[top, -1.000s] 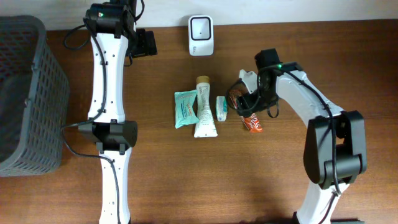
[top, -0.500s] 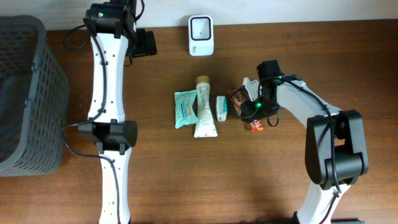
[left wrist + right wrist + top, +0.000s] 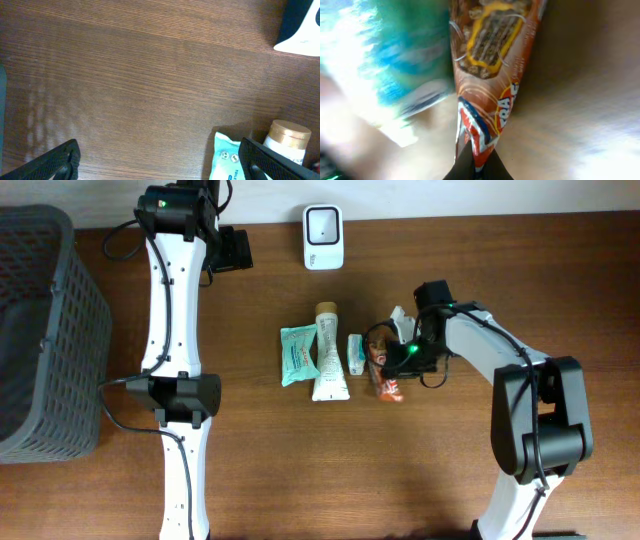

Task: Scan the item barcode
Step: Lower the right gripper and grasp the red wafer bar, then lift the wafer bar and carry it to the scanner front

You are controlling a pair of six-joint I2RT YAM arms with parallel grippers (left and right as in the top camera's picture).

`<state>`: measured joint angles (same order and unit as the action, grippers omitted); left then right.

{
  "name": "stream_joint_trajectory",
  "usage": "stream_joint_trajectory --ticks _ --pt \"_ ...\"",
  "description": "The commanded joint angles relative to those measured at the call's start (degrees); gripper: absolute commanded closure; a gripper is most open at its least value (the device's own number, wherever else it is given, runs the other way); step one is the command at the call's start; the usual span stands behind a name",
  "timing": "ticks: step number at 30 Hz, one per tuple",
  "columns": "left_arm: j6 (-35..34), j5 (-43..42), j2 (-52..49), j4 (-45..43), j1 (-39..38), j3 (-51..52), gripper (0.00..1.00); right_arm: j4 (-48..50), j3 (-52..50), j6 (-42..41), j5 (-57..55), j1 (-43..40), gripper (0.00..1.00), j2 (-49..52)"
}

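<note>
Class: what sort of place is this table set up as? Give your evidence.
Probably a mock shop checkout: a white barcode scanner at the back edge of the table, packaged goods such as a tube and a snack bar laid in a row, and a grey mesh basket at the side.

You have open bench [image 3: 350, 470] along the near side, and a bare strip between the scanner [image 3: 322, 223] and the middle row, where pouch [image 3: 298, 355], tube [image 3: 329, 352], small box [image 3: 356, 353] and snack wrapper [image 3: 390, 389] crowd together. The basket [image 3: 40, 330] blocks the left edge.
</note>
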<state>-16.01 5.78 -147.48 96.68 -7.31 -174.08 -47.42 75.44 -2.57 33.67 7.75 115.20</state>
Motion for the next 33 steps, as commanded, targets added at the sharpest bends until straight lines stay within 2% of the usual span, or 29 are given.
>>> stream_joint_trajectory --ticks 1,5,9,15,33 --pt "0.5 -0.44 -0.59 0.04 0.35 -0.07 0.01 -3.43 3.08 -8.33 26.34 -2.6 0.96 0.68" --pt "0.48 -0.44 -0.59 0.04 0.35 -0.07 0.01 -9.05 3.08 -11.93 45.83 -5.33 0.96 0.68" --pt "0.5 -0.44 -0.59 0.04 0.35 -0.07 0.01 -17.55 3.08 -11.91 55.28 -7.54 0.96 0.68" --pt "0.5 -0.42 -0.59 0.04 0.35 -0.07 0.01 -21.16 3.06 -12.55 55.25 -7.82 0.96 0.68" --pt "0.5 -0.42 -0.59 0.04 0.35 -0.07 0.01 -20.72 3.06 -12.5 54.18 -7.82 0.96 0.68"
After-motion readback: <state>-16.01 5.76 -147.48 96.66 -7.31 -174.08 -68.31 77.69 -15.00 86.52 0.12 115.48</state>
